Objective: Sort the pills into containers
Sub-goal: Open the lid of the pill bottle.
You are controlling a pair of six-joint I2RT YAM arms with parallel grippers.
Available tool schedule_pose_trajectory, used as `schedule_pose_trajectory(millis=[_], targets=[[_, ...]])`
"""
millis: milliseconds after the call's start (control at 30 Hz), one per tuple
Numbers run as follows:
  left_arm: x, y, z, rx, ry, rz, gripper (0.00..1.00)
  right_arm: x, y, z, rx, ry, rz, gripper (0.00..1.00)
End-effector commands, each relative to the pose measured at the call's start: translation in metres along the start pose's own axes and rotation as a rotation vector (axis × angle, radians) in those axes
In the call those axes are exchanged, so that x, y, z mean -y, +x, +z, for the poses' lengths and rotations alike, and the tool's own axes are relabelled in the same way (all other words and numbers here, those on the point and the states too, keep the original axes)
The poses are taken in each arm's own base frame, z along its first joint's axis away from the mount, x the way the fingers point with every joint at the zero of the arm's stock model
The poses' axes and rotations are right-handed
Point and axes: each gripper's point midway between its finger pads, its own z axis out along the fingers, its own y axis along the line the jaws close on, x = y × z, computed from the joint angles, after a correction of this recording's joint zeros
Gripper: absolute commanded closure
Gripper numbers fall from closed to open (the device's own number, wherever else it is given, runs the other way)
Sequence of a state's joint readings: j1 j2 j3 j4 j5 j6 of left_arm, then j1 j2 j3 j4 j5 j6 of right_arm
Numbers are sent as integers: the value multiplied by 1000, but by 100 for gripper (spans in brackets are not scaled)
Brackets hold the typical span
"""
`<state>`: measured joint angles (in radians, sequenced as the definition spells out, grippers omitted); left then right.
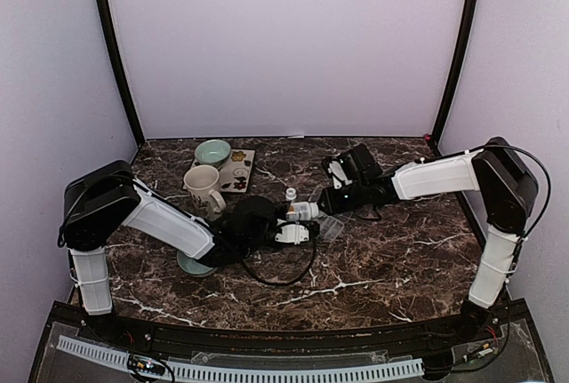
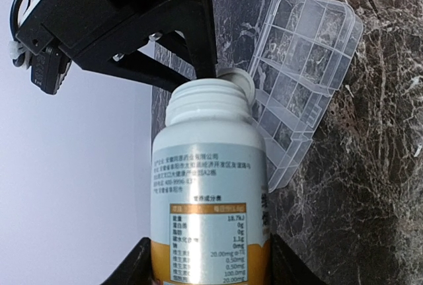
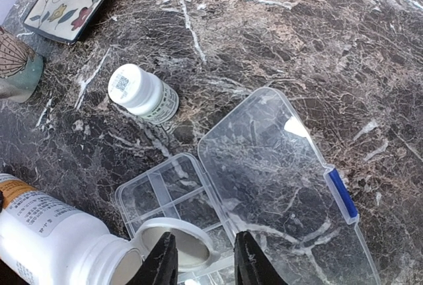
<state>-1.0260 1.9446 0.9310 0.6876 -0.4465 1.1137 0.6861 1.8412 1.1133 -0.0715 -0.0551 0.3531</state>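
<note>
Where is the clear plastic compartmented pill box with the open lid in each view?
Top external: clear plastic compartmented pill box, mid-picture, right of the large white pill bottle.
Left wrist: upper right, beyond the bottle's mouth.
Right wrist: bottom centre, lid flat open.
Shared landmark: that bottle, flip cap open, mouth at the box.

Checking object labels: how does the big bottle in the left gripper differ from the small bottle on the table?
The big bottle is clearly larger than the small bottle. The big bottle's mouth is uncovered; the small bottle has its cap on. The big bottle lies tipped in the left gripper; the small bottle stands upright on the table. Both are white with printed labels.
</note>
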Motion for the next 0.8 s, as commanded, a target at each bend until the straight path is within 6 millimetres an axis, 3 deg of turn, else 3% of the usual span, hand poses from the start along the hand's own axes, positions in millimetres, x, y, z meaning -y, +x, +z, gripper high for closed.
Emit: schedule_pose_trajectory(millis=[0, 767], targets=[[-34, -6, -13, 29, -84, -64, 97, -3, -15, -12, 59, -15, 5, 68], [-52, 7, -26, 39, -71, -199, 97, -11, -23, -35, 111, -52, 33, 63]])
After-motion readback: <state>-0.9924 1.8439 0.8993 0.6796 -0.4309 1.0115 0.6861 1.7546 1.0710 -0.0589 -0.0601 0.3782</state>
